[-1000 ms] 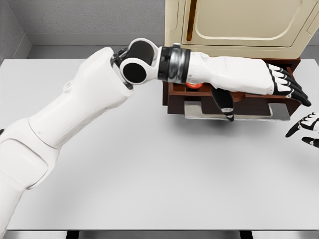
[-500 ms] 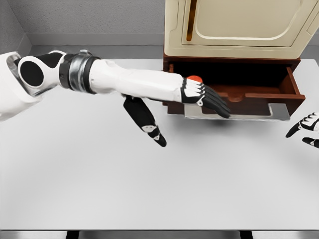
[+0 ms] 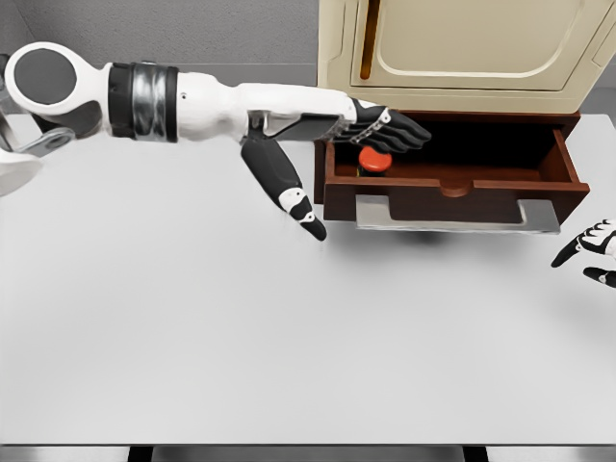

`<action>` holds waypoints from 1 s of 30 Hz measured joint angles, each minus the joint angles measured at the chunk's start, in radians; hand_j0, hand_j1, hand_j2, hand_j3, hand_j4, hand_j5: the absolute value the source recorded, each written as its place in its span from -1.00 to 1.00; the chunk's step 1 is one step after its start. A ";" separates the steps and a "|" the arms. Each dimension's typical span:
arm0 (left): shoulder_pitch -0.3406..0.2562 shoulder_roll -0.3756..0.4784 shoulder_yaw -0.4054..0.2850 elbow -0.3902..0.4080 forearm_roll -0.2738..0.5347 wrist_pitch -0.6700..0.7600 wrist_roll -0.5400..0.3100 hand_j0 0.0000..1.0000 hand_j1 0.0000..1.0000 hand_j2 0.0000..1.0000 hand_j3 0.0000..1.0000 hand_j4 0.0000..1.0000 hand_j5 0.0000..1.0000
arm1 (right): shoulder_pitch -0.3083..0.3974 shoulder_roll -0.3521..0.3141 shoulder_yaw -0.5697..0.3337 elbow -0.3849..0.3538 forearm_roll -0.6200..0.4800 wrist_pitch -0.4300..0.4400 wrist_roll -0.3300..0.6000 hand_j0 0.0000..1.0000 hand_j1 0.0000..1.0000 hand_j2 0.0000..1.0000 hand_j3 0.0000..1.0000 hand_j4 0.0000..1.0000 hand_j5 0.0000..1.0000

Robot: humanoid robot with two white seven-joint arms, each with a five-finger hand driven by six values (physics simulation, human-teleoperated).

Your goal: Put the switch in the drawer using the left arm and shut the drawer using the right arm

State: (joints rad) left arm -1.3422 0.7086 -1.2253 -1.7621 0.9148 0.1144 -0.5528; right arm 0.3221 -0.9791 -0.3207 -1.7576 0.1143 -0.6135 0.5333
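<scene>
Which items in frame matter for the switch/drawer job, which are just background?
Job-relevant:
- switch, red, lying in the drawer
- drawer, open
- left hand, open, above the switch
- right hand, at the right edge

Background:
- cream cabinet above the drawer
- white table

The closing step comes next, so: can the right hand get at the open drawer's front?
Probably yes. The right hand sits open near the drawer front's right end, nothing between them; the left hand is over its far left corner.
</scene>
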 measured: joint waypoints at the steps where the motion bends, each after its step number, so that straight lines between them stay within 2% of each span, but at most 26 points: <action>1: 0.005 -0.002 0.009 0.000 0.002 0.031 0.002 1.00 1.00 1.00 1.00 1.00 1.00 | 0.000 0.000 0.000 0.000 0.000 0.000 0.000 0.14 0.14 0.14 0.14 0.14 0.14; 5: 0.006 -0.006 0.025 0.001 0.007 0.121 0.010 1.00 1.00 1.00 1.00 1.00 1.00 | 0.000 0.000 0.000 0.000 0.000 0.000 0.000 0.14 0.14 0.14 0.14 0.14 0.14; 10: 0.020 -0.008 0.028 0.008 0.012 0.166 0.022 1.00 1.00 1.00 1.00 1.00 1.00 | 0.000 0.000 0.000 0.000 0.000 0.000 0.000 0.14 0.14 0.14 0.14 0.14 0.14; 17: 0.034 -0.054 0.024 0.076 0.008 0.181 0.050 1.00 1.00 1.00 1.00 1.00 1.00 | 0.000 0.000 0.000 0.000 0.000 0.000 0.001 0.14 0.14 0.14 0.14 0.14 0.14; 30: 0.048 -0.066 -0.017 0.110 -0.004 0.184 0.055 1.00 1.00 1.00 1.00 1.00 1.00 | 0.000 0.000 0.000 0.000 0.000 0.000 0.001 0.15 0.15 0.15 0.15 0.15 0.15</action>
State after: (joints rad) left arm -1.2947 0.6431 -1.2427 -1.6520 0.9105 0.2980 -0.4983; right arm 0.3221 -0.9791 -0.3206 -1.7576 0.1143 -0.6135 0.5340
